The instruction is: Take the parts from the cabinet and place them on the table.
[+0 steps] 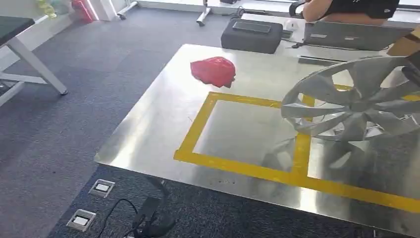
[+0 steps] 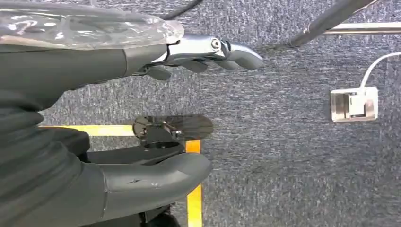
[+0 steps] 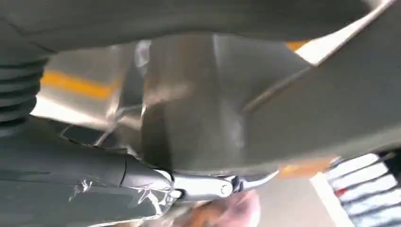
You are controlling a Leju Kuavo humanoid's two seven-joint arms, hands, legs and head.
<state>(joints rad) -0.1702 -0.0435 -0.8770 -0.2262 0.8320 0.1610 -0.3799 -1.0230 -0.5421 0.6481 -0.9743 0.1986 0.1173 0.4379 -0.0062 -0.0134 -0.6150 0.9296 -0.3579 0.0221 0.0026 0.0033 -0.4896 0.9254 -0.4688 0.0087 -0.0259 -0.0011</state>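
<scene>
One shiny steel table (image 1: 163,114) with yellow taped squares; above it hangs the silver spoked wheel cover (image 1: 354,101), apparently gripped by the right hand (image 3: 142,182). Left hand (image 2: 142,118) hangs empty, fingers apart. Placing step: next, lower cover flat, release.

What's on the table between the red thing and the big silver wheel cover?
In the head view, just bare shiny table and a strip of yellow tape lie between the red part and the silver wheel cover.
</scene>
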